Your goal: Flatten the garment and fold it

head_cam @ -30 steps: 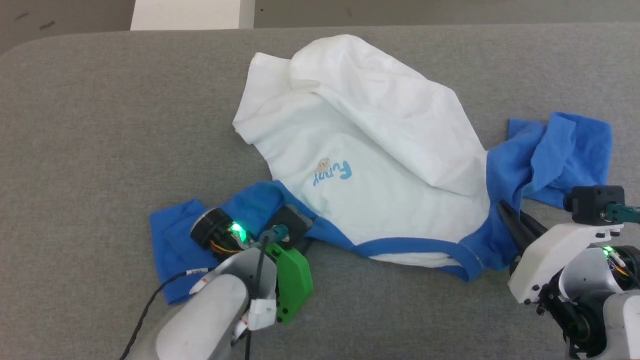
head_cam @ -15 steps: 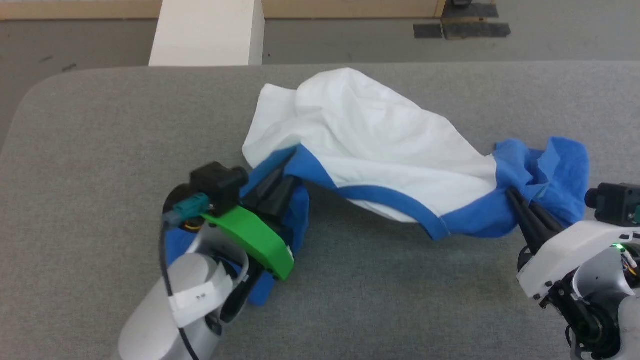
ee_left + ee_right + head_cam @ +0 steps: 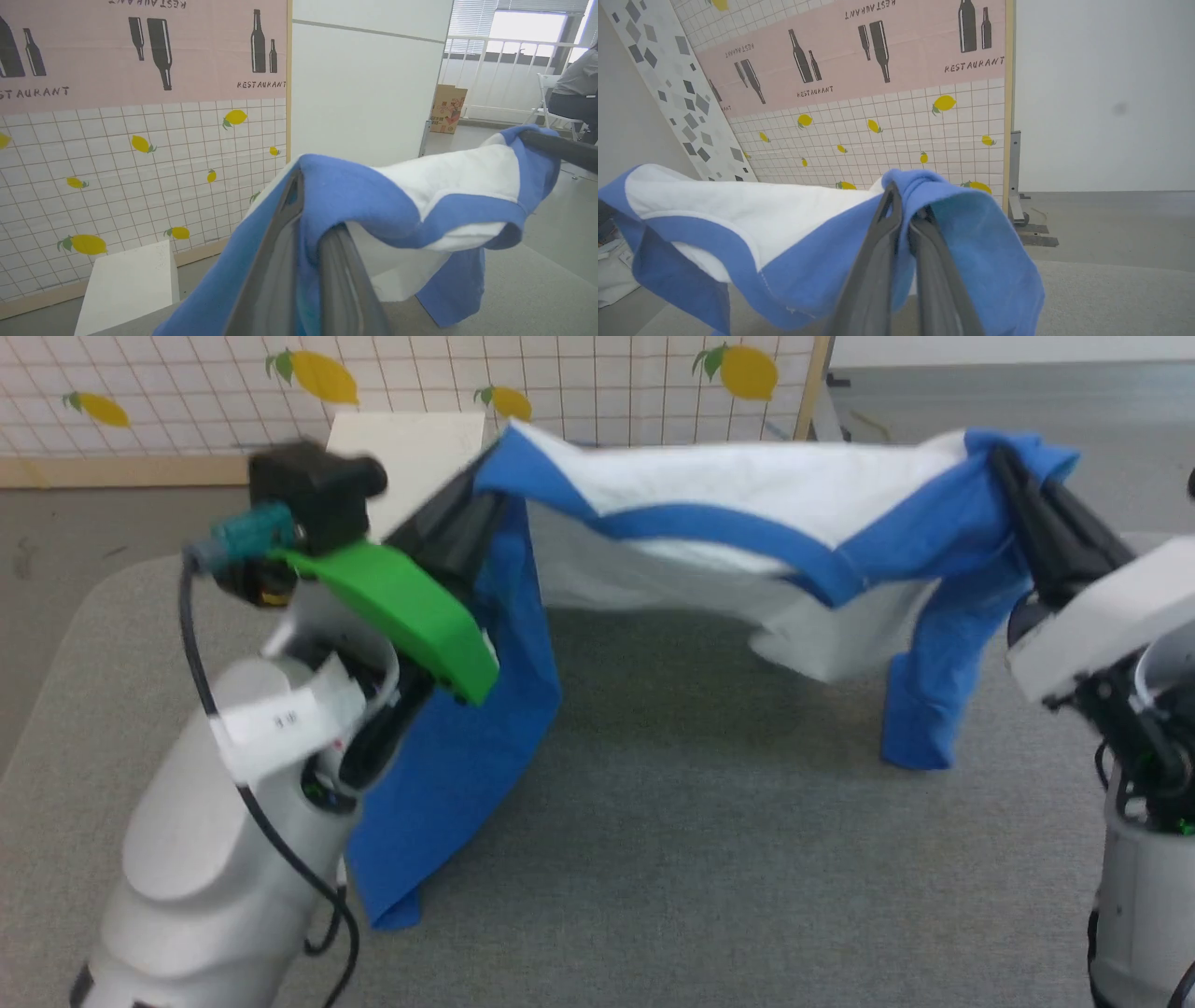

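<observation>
Grey padded table (image 3: 672,859) lies nearest, under the hanging cloth. Above it the left gripper (image 3: 481,497) and the right gripper (image 3: 1006,462) are each pinched tight on a blue shoulder of the garment (image 3: 747,485), which spans the air between them, neck trim sagging and both sleeves dangling. The left sleeve (image 3: 457,775) seems to touch the table. Beyond stand a white block (image 3: 411,439), a lemon-printed panel (image 3: 597,383) and a cardboard box (image 3: 448,108), its contents hidden.

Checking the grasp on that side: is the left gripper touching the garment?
Touching. The left wrist view shows the left gripper shut on the garment, with blue fabric pinched between its fingers and draped over them.
</observation>
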### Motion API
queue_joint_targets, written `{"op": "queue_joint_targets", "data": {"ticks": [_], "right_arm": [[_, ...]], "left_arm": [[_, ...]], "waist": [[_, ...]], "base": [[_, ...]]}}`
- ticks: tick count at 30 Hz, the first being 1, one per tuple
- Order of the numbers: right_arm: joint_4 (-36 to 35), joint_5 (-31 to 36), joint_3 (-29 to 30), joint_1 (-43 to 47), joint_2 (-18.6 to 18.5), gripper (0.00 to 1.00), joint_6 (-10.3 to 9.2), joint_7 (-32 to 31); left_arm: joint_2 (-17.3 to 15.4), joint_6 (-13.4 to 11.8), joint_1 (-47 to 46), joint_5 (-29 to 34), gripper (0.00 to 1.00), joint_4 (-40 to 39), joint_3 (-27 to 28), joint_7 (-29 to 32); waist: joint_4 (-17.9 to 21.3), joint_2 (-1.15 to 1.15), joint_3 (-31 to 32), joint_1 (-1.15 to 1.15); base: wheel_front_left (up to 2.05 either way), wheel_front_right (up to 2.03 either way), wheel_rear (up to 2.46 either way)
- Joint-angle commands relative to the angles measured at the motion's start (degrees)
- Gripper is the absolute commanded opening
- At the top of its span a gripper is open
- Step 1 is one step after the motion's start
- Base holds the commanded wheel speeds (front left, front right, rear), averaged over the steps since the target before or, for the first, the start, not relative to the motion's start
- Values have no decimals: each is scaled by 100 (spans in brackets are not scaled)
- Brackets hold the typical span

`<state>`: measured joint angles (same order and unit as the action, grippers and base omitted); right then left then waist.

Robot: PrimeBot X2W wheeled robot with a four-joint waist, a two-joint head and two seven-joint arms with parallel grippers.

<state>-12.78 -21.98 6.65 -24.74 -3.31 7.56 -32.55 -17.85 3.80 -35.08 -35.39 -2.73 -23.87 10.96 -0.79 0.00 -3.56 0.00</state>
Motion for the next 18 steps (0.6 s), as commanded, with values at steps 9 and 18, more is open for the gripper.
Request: {"op": "queue_joint_targets", "data": {"ticks": [9, 18], "right_arm": [[338, 314, -101, -1620, -257, 0, -8, -142], [901, 436, -12, -2982, -307, 0, -8, -424]], "left_arm": [[104, -357, -1673, -163, 0, 433, 485, 368], [-11, -412, -2703, 13, 0, 852, 380, 947]], "waist": [[180, 0, 91, 0], [319, 0, -463, 0]], "base": [[0, 0, 0], [0, 0, 0]]}}
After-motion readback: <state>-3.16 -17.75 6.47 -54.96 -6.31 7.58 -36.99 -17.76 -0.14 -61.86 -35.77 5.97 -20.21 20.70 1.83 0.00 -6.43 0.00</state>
